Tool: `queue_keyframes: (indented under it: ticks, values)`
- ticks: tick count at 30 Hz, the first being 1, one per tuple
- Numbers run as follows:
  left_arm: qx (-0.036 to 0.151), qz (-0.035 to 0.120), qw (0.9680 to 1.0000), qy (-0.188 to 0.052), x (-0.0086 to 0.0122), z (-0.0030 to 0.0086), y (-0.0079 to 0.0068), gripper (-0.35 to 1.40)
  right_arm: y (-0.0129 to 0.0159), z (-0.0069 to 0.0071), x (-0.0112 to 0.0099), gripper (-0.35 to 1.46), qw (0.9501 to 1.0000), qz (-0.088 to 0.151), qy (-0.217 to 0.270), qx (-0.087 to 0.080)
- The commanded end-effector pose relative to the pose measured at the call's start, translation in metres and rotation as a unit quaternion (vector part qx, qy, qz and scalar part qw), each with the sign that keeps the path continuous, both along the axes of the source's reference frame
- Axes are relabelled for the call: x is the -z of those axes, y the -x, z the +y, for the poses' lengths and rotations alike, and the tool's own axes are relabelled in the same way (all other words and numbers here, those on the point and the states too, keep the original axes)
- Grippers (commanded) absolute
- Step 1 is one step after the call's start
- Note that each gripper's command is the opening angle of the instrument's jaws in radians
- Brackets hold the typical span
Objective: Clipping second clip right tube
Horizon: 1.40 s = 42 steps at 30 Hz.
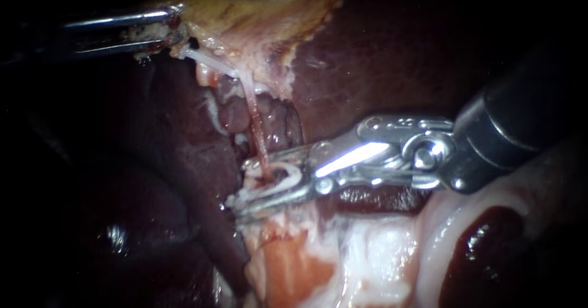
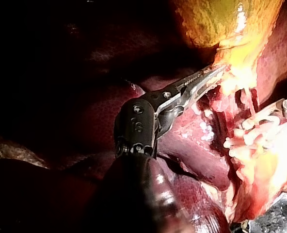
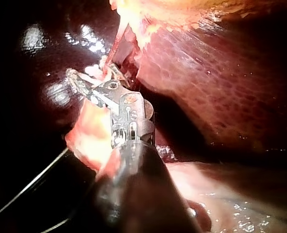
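Endoscope view: gallbladder (image 1: 257, 14) edge gripped in closed jaws of left instrument (image 1: 173, 30); clip (image 1: 283, 182) held between part-open jaws of right instrument (image 1: 245, 185), tube (image 1: 256, 130) straddled.

site: surgical lab | evidence: liver (image 1: 392, 57), gallbladder (image 1: 257, 8), left instrument (image 1: 174, 26), right instrument (image 1: 242, 188)

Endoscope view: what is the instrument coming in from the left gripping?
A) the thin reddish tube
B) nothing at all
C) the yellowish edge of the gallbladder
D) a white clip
C: the left instrument has its jaws shut on the yellowish edge of the gallbladder, well above the thin reddish tube.
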State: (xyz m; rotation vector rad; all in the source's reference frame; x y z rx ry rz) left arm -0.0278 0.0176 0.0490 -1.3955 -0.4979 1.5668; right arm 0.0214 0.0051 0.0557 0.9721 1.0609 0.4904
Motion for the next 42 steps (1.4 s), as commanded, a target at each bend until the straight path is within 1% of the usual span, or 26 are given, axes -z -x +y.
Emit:
queue_keyframes:
  ticks: [1, 3, 5, 10, 15, 18, 21, 27, 33, 39, 42]
  values:
    - [0.0, 0.0, 1.0, 0.0, 0.0, 0.0, 0.0, -0.35, -0.0001, 0.0, 0.0001, 0.48, 0.9998, 0.016, -0.01, 0.0]
    - [0.0, 0.0, 1.0, 0.0, 0.0, 0.0, 0.0, -0.35, -0.0001, -0.0001, 0.0004, 0.48, 0.9992, 0.034, -0.022, -0.005]
    - [0.0, 0.0, 1.0, 0.0, 0.0, 0.0, 0.0, -0.35, -0.0002, -0.0002, 0.0008, 0.48, 0.9982, 0.05, -0.031, -0.015]
    - [0.0, 0.0, 1.0, 0.0, -0.0001, 0.0, 0.0, -0.35, -0.0004, -0.0007, 0.0022, 0.48, 0.9959, 0.073, -0.049, -0.022]
    - [0.0, 0.0, 1.0, 0.0, -0.0001, 0.0, 0.0, -0.35, -0.0004, -0.0013, 0.0035, 0.47, 0.9958, 0.075, -0.05, -0.019]
    - [0.0, 0.0, 1.0, 0.0, -0.0001, 0.0, 0.0, -0.35, -0.0002, -0.0014, 0.0037, 0.45, 0.9957, 0.076, -0.05, -0.017]
    - [0.0, 0.0, 1.0, 0.0, -0.0001, 0.0, 0.0, -0.35, 0.0002, -0.0014, 0.0037, 0.38, 0.9957, 0.076, -0.05, -0.016]
    - [0.0, 0.0, 1.0, 0.0, -0.0002, 0.0, 0.0001, -0.35, 0.0012, -0.0012, 0.0034, 0.15, 0.9956, 0.077, -0.051, -0.014]
    - [0.0, 0.0, 1.0, 0.0, -0.0002, 0.0, 0.0001, -0.35, 0.0012, -0.0012, 0.0034, 0.06, 0.9956, 0.077, -0.051, -0.014]
    - [0.0, 0.0, 1.0, 0.0, -0.0002, 0.0, 0.0001, -0.35, 0.0015, -0.0012, 0.0034, -0.16, 0.9956, 0.078, -0.051, -0.013]
    - [0.001, 0.0, 1.0, 0.0, -0.0002, 0.0, 0.0001, -0.35, 0.0018, -0.0013, 0.0034, -0.35, 0.9956, 0.078, -0.051, -0.013]
